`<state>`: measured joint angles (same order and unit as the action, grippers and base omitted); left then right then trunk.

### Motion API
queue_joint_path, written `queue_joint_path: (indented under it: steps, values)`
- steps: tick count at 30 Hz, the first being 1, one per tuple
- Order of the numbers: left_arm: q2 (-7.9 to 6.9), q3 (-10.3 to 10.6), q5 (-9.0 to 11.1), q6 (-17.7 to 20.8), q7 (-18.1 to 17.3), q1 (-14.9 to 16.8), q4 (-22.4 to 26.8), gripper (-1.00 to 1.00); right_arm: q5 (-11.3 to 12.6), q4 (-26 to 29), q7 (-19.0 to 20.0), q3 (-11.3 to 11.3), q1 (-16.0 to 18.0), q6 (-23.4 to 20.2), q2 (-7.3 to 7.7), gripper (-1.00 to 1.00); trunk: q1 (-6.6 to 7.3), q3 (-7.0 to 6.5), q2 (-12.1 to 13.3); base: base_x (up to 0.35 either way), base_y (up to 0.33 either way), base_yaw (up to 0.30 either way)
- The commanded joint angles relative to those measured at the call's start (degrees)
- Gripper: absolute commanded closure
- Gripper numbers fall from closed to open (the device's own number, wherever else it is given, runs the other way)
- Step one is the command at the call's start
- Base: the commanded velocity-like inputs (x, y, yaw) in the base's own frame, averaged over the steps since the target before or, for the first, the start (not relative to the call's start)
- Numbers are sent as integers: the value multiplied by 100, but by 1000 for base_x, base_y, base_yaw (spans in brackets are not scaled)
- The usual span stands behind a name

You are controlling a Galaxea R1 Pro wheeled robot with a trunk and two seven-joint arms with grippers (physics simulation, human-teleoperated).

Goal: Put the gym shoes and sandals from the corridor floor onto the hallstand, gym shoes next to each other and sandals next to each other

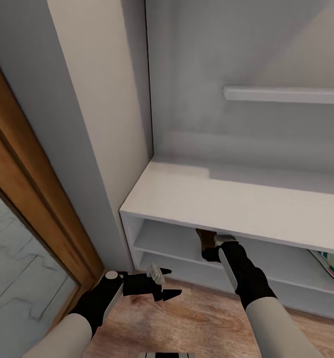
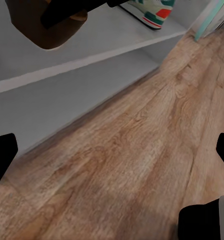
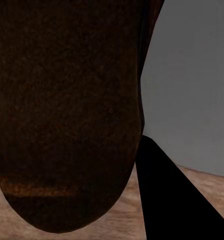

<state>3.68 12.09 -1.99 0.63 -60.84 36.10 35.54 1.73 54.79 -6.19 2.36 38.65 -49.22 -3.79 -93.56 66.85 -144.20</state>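
White walls and wood floor frame the rack. One gym shoe is seen on the upper shelf towards its right end, so that much looks done. A sandal is being carried into the same shelf near its left end by the right gripper, jaws apparently clamped on it. The left gripper hangs over the floor, jaws spread, nothing held. Other shoes are not accounted for.

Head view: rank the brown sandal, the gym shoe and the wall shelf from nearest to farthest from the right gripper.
1. Sandal, at the right gripper, under the hallstand top.
2. Gym shoe, on the rack shelf to the right.
3. Wall shelf, high above the bench.
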Motion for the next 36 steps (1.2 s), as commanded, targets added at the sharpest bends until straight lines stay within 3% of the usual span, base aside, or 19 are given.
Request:
queue_joint_path:
  steps: [1,16,17,36]
  values:
    - [1,-5,-21,7,-16,2,5,-100,38,5,-58,10,3,-26,1,100,1,5,-2,112,0,0]
    - [1,-5,-21,7,-16,2,5,-100,38,5,-58,11,3,-26,1,100,1,5,-2,44,0,0]
    - [1,-5,-21,7,-16,2,5,-100,38,5,-58,11,3,-26,1,-100,1,5,-2,0,0,0]
    - [1,-5,-21,7,-16,2,5,-100,38,6,-58,11,3,-26,1,-100,1,5,-2,-4,0,0]
